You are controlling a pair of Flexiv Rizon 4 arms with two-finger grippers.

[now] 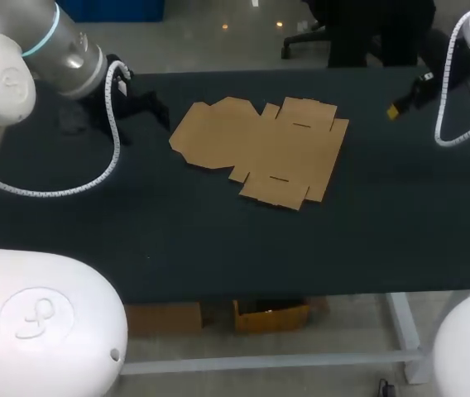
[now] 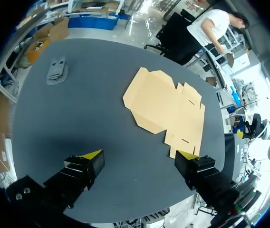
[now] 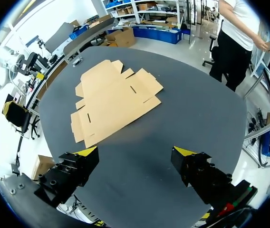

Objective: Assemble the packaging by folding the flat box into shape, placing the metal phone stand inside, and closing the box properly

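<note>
Right now both pairs of my fingers stand wide apart and hold nothing. My left gripper (image 2: pixel 139 154) hangs over the dark table (image 1: pixel 384 223), and my right gripper (image 3: pixel 135 151) does the same on the opposite side. Neither one touches anything.

Ahead of both grippers, near the middle of the table, lies the flat box (image 1: pixel 264 149). It is an unfolded brown cardboard blank, lying flat with every flap and panel spread out and no wall raised. Beyond it from my right fingers, well apart from the cardboard and near the table's far corner, lies a small grey piece that I take to be the metal phone stand (image 2: pixel 56 71). Its shape is too small for me to tell more.

So I judge the task to be at its very beginning: nothing is folded, nothing is packed, nothing is closed. The step in hand is the approach to the cardboard. The next move calls for bringing both grippers down to opposite edges of the blank. A thin sheet lying flush on the table gives little to pinch, so I would need to get a fingertip under a flap, or press one panel down while the other arm lifts a side wall along its crease.
</note>
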